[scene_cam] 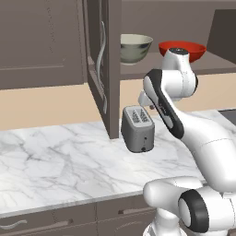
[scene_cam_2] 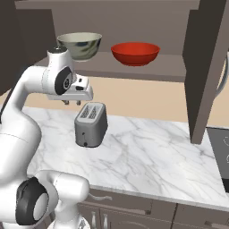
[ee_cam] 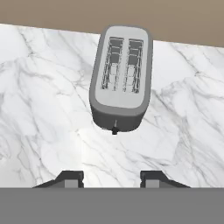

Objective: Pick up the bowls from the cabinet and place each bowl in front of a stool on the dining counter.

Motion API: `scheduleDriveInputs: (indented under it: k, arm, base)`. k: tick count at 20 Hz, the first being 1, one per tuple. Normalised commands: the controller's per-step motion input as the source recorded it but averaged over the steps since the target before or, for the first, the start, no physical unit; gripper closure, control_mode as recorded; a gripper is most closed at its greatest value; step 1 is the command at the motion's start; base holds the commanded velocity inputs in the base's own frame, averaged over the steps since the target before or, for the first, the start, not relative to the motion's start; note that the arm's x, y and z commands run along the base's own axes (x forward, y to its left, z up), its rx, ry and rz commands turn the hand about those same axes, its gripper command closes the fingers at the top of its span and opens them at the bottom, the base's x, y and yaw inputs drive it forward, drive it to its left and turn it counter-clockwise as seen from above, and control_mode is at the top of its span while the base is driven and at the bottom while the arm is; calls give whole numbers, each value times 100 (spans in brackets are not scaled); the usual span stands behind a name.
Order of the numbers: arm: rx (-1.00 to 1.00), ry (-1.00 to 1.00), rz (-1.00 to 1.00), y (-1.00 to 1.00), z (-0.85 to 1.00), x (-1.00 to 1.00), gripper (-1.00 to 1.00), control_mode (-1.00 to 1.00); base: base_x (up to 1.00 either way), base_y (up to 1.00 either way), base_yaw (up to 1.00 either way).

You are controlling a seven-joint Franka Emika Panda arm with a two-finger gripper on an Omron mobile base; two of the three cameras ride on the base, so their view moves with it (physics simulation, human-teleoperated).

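Observation:
The cabinet [scene_cam: 103, 69] stands open, and both bowls sit on its inner shelf [scene_cam_2: 152, 69]. The pale grey-green bowl [scene_cam: 135, 47] [scene_cam_2: 81, 44] is on the left. The red bowl [scene_cam_2: 135, 53] is to its right, partly behind my arm's joint in the left base view [scene_cam: 196, 50]. My gripper [scene_cam_2: 73, 102] [scene_cam: 149, 105] [ee_cam: 111, 179] hangs below the shelf, pointing down over the worktop. It is open, with nothing between its fingers. The stool and the dining counter are out of view.
A grey two-slot toaster [ee_cam: 121, 78] [scene_cam: 137, 128] [scene_cam_2: 91, 124] stands on the marble worktop [scene_cam: 55, 156] just beyond the gripper, toward the wall. An open cabinet door [scene_cam_2: 203, 67] juts out on the right. A dark stove edge [scene_cam_2: 221, 143] lies at far right, with grey drawers [scene_cam: 69, 221] below.

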Motion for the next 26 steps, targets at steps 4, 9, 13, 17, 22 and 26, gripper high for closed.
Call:
scheduleDriveInputs:
  k: [4, 9, 13, 17, 22, 26]
  arm:
    - [0, -2, -1, 2, 6, -14, -100, -100]
    - [18, -22, -5, 3, 44, -10, -100, -100]
    - [19, -38, -17, 4, 61, -1, -100, -100]
    - [23, -30, -23, 0, 60, 0, -100, -100]
    - [22, -26, -26, 0, 55, 0, -100, -100]
    - [23, -11, -22, 0, 62, 0, -100, -100]
  base:
    - [0, 0, 0]
    - [0, 0, 0]
    - [0, 0, 0]
    - [0, 0, 0]
    - [0, 0, 0]
    - [0, 0, 0]
